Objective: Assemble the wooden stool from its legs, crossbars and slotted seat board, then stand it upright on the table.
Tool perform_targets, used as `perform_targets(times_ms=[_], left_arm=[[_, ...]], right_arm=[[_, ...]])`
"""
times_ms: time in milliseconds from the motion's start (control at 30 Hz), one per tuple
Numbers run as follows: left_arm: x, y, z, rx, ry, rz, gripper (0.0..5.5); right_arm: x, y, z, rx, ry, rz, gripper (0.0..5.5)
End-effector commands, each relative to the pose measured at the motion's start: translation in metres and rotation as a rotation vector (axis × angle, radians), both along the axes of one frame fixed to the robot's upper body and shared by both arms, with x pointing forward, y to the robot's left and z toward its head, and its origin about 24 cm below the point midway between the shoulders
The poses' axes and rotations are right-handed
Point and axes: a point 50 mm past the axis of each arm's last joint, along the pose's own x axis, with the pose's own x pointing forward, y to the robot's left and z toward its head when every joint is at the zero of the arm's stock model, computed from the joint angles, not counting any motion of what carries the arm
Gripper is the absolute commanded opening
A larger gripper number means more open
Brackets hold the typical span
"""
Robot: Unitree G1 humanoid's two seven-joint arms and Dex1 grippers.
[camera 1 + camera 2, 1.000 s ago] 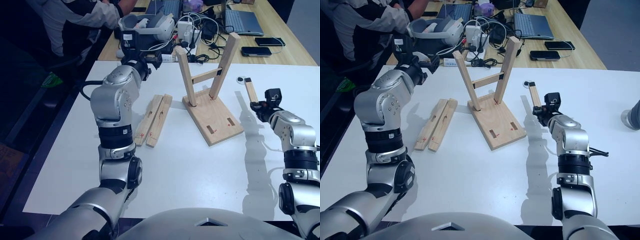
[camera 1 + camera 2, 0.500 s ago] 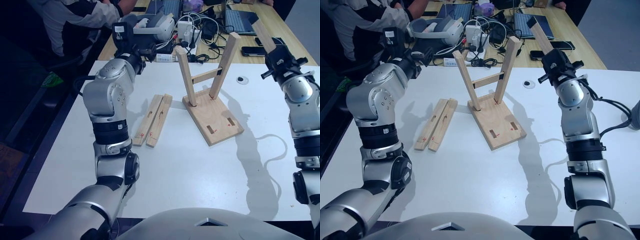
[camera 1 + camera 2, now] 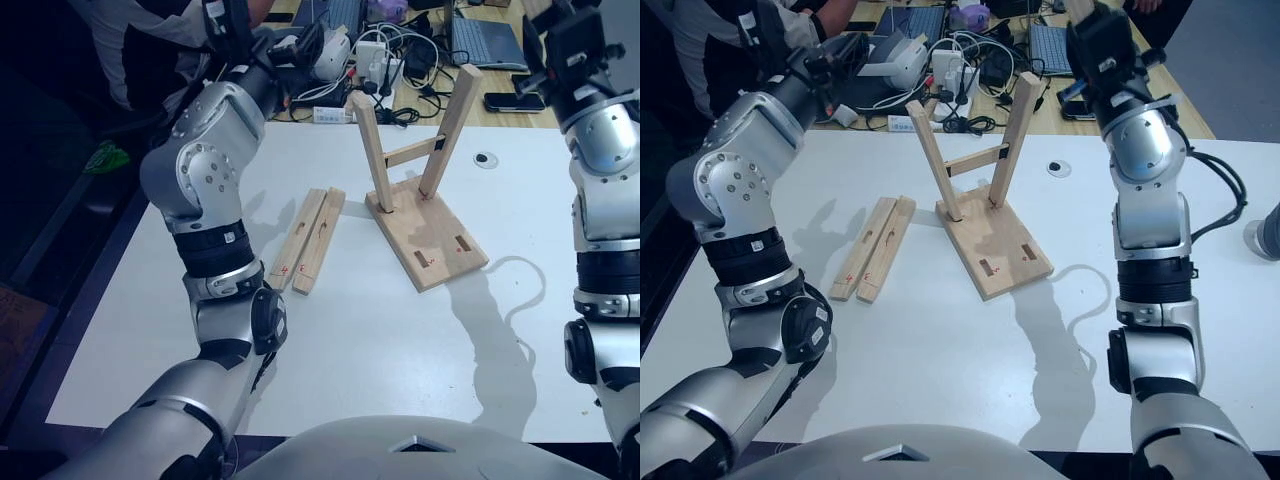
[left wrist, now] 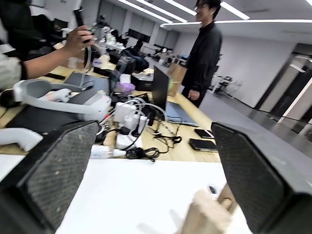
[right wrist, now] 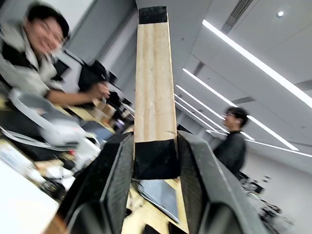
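On the white counter [image 3: 380, 340] I see the slotted seat board [image 3: 430, 235] lying flat, turned at an angle to the counter's edges. Two upright legs [image 3: 371, 150] stand in its far slots, leaning apart toward their tops, and a fitted crossbar [image 3: 412, 152] joins them partway up. The two slots at the near end of the board are unfilled. To my left of the board, a little apart from it, two loose legs [image 3: 308, 240] lie flat side by side, touching along their length.

My right gripper [image 5: 155, 146] is up high above the counter's far right corner, with both fingers [image 5: 117, 170] closed on the black end of a loose crossbar [image 5: 154, 92], which sticks straight out past the fingertips to a second black tip. My left gripper [image 4: 156, 165] is up high too, near the far left edge of the counter. Its fingers are spread wide and it grips nothing.
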Motion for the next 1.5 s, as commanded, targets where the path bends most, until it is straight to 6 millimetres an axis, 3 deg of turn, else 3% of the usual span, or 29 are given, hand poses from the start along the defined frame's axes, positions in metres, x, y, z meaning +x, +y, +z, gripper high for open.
perform_targets(times_ms=[33,267,400,533,867,1033,1233,1500], left_arm=[[-0.007,-0.015,0.025,-0.087,-0.1,-0.125,4.29],[-0.012,-0.047,0.042,-0.206,-0.138,-0.379,4.29],[-0.014,-0.052,0.05,-0.207,-0.152,-0.508,4.29],[-0.016,-0.055,0.061,-0.218,-0.179,-0.603,4.29],[-0.022,-0.057,0.045,-0.114,-0.145,-0.634,4.29],[-0.02,-0.05,0.046,-0.095,-0.158,-0.601,4.29],[-0.019,-0.049,0.045,-0.111,-0.145,-0.594,4.29],[-0.026,-0.051,0.037,-0.086,-0.094,-0.7,3.18]], right_arm=[[-0.002,0.018,0.011,0.081,0.017,0.131,1.28],[-0.011,0.059,0.013,0.229,0.126,0.427,1.28],[-0.019,0.07,0.017,0.27,0.168,0.548,1.28],[-0.027,0.071,0.015,0.269,0.212,0.62,1.28],[-0.045,0.065,0.016,0.164,0.257,0.701,1.28],[-0.049,0.053,0.017,0.105,0.278,0.687,1.28],[-0.048,0.051,0.015,0.092,0.273,0.665,1.28],[-0.049,0.055,0.016,0.046,0.262,0.694,1.28]])
